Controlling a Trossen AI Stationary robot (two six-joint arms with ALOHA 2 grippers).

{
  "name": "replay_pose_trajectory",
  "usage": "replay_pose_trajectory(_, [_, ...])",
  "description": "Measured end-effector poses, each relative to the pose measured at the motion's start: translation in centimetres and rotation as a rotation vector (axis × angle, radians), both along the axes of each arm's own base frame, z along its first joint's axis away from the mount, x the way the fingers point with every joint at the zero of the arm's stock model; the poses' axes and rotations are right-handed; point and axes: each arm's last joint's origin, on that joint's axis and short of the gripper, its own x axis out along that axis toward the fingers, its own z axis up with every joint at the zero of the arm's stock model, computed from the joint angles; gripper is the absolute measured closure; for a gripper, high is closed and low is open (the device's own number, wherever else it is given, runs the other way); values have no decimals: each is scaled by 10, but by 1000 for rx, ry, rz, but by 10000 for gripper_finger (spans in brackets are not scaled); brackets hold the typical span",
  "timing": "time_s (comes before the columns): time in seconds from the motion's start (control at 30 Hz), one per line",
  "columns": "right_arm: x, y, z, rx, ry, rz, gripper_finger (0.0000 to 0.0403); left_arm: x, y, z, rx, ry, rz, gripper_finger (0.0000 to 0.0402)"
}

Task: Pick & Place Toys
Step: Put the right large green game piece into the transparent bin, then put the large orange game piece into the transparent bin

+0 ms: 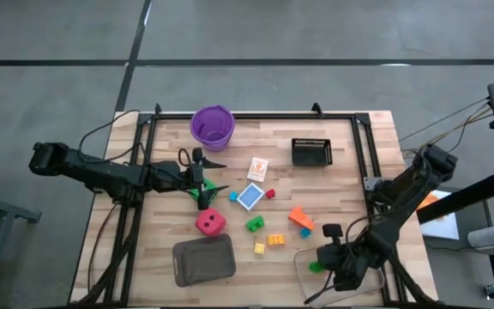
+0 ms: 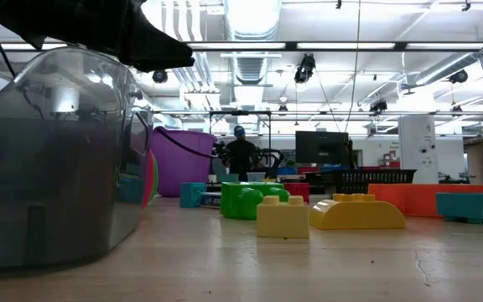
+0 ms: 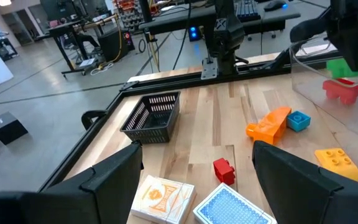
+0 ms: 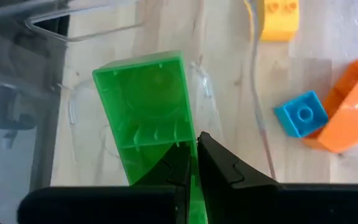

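Note:
My right gripper (image 4: 194, 152) is shut on a green brick (image 4: 145, 106) over the clear tray (image 1: 363, 283) at the table's near right. It also shows in the high view (image 1: 320, 264). A red brick (image 3: 344, 90) lies in that tray. My left gripper (image 3: 197, 155) is open and empty above the table's middle left (image 1: 219, 176). A green die (image 1: 202, 196) lies right beside it, partly hidden. Ahead of it lie two picture cards (image 3: 163, 198) (image 3: 232, 205) and a small red brick (image 3: 224, 169). A red die (image 1: 210, 223) rests on the table. My right gripper pinches one side wall (image 4: 190, 134) of the green brick at its near end, one finger inside the hollow underside and one outside. The hollow side faces the wrist camera. The brick is lifted clear, above the clear tray.
A purple cup (image 1: 212, 126) stands at the far edge, a black basket (image 1: 310, 151) at the far right and a grey tray (image 1: 204, 260) at the near edge. Loose green (image 1: 255, 224), yellow (image 1: 275, 239), orange (image 1: 299, 217) and blue (image 1: 305, 233) bricks lie mid-table.

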Motion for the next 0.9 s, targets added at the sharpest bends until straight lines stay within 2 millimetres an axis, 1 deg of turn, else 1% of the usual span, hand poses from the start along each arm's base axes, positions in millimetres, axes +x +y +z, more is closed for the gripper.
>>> replay_pose_trajectory(0.1, [-3, -5, 2, -9, 15, -35, 374, 0, 0, 0, 0, 0, 0, 99])
replay_pose_trajectory(0.17, [-5, -7, 1, -26, 37, -58, 349, 0, 0, 0, 0, 0, 0, 99])
replay_pose_trajectory(0.43, [-5, -8, -1, -37, 55, -87, 190, 0, 0, 0, 1, 1, 2, 99])
replay_pose_trajectory(0.57, [-2, -5, 10, -22, 10, -91, 133, 0, 0, 0, 2, 1, 8, 99])
replay_pose_trajectory(0.63, [0, -4, 17, -40, -38, -89, 116, 0, 0, 0, 2, 1, 9, 99])
replay_pose_trajectory(0.73, [5, -4, 26, -107, -136, -84, 107, 0, 0, 0, -1, 1, 10, 99])
replay_pose_trajectory(0.83, [11, -11, 33, -210, -210, -119, 106, 0, 1, 0, -9, -1, 15, 99])
replay_pose_trajectory(0.9, [18, -21, 34, -253, -220, -163, 105, 0, 1, 0, -16, -2, 16, 99])
